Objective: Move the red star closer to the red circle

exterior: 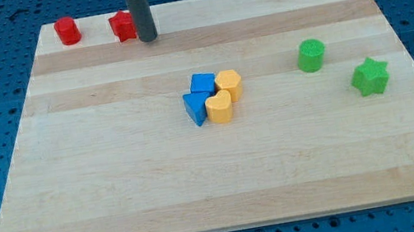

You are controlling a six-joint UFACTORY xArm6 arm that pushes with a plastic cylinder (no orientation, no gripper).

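The red star [122,26] sits near the board's top left edge. The red circle [67,31] stands to its left, a short gap apart. My rod comes down from the view's top, and my tip [148,37] rests on the board right against the red star's right side.
A cluster in the board's middle holds a blue cube [203,83], a blue triangle [196,108], a yellow hexagon [229,84] and a yellow heart [220,107]. A green circle [312,55] and a green star [370,77] are at the right. The wooden board [118,188] lies on a blue pegboard table.
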